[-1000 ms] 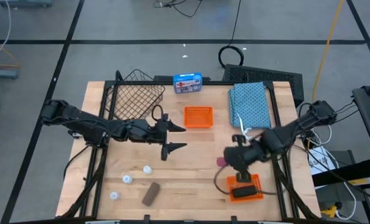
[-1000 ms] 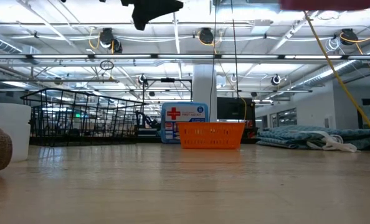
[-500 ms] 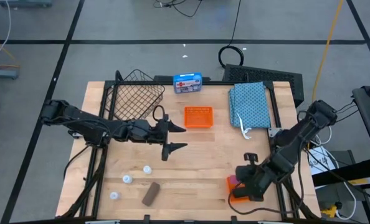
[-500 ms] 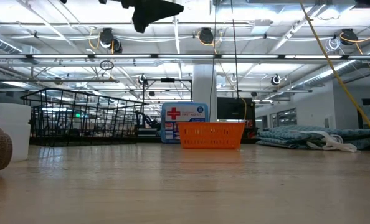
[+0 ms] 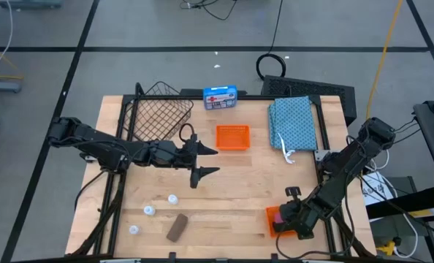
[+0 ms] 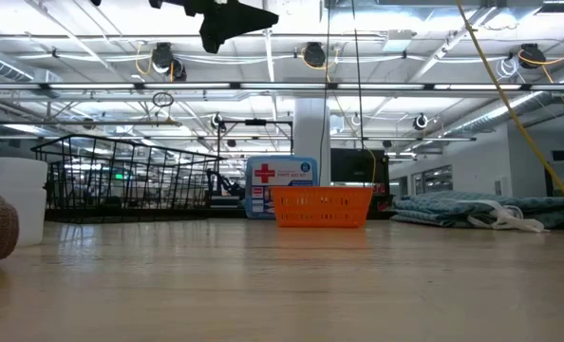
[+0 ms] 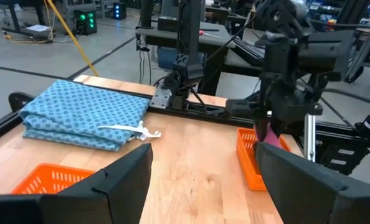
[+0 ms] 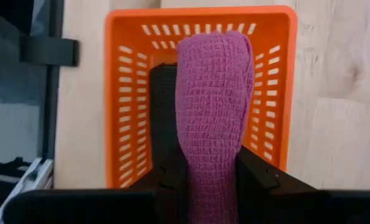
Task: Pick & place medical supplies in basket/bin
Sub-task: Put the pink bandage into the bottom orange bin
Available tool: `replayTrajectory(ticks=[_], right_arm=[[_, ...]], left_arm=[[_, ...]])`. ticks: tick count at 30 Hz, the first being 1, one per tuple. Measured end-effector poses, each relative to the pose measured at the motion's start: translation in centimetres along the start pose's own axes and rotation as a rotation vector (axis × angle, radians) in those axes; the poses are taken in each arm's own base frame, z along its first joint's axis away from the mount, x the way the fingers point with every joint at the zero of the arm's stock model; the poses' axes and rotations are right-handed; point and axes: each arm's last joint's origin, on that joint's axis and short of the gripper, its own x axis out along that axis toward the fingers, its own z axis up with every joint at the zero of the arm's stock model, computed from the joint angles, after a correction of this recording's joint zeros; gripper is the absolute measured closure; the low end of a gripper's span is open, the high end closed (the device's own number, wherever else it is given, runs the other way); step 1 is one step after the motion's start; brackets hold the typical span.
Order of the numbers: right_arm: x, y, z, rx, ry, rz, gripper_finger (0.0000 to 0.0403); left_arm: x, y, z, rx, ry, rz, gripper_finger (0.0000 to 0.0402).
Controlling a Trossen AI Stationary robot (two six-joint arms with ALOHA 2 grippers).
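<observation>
My right gripper point(image 5: 281, 217) is shut on a pink roll point(image 8: 213, 99) just above a small orange tray point(image 8: 278, 74) at the table's near right. A black roll point(image 8: 162, 109) lies in that tray. My left gripper point(image 5: 207, 161) hangs open over the table's middle, holding nothing. The wire basket point(image 5: 161, 112) stands at the far left. A brown roll point(image 5: 176, 227) and three white vials point(image 5: 150, 210) lie near the front left. The folded teal cloth point(image 5: 293, 123) lies flat at the far right. My right gripper pinches the pink roll between its two fingers point(image 8: 255, 175), on the roll's two sides at one end point(image 8: 211, 177). The fingers slant steeply down from above and lie along the roll, whose other end sticks out past them. The roll is clear of the tray.
A second orange tray point(image 5: 232, 136) stands at the table's middle far side, with a blue box with a red-and-white label point(image 5: 220, 96) behind it. A dark frame rail point(image 8: 48, 50) runs beside the near-right tray. Bare wood lies between the two arms.
My right gripper has swung toward the table's near edge and come down, carrying the pink roll from the middle right of the table to just above the near-right orange tray. It has tipped more steeply downward. It has stayed shut on the roll.
</observation>
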Motion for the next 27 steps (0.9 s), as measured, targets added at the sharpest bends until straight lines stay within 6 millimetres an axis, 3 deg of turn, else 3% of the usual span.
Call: replayTrajectory(ticks=[20,27], right_arm=[[3.6,-1.6,-1.7,0.015,-0.055,0.044,0.0322],[3.7,-1.7,-1.8,0.045,-0.050,0.041,0.0286]], left_arm=[[0.0,0.1,0.0,0.000,-0.004,0.033,0.0105],[0.0,0.1,0.0,0.000,-0.004,0.033,0.0105]])
